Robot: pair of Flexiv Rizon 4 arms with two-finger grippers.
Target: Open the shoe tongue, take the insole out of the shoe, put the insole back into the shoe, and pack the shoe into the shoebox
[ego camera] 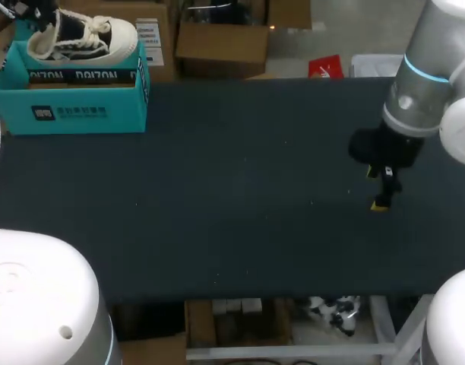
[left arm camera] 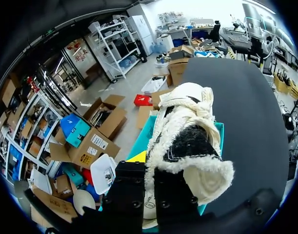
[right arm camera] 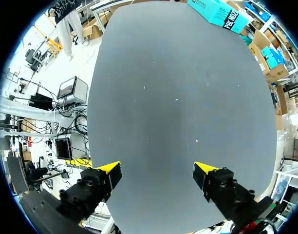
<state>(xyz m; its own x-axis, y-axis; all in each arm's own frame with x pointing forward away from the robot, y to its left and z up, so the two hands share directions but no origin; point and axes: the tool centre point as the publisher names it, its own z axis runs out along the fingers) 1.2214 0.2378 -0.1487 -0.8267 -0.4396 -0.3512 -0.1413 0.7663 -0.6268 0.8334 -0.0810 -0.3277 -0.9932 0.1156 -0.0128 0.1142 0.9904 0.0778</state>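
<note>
Fleece-lined canvas shoe [ego camera: 84, 38], rubber-toed, over teal cardboard shoebox [ego camera: 73, 110] at 10 o'clock, heel pinched by left gripper [left arm camera: 150, 163]. Right gripper [ego camera: 377, 188] at 3 o'clock, fingers wide above dark table [ego camera: 232, 220].

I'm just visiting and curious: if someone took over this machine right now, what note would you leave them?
Left tool: shut on the shoe at its fleecy heel collar, holding it over the open shoebox at the far left corner of the table.
Right tool: open, empty, above bare table.
Done: shoe is at the box. The insole is not visible, so its steps cannot be confirmed.
Left: lower the shoe fully into the box and release.
</note>
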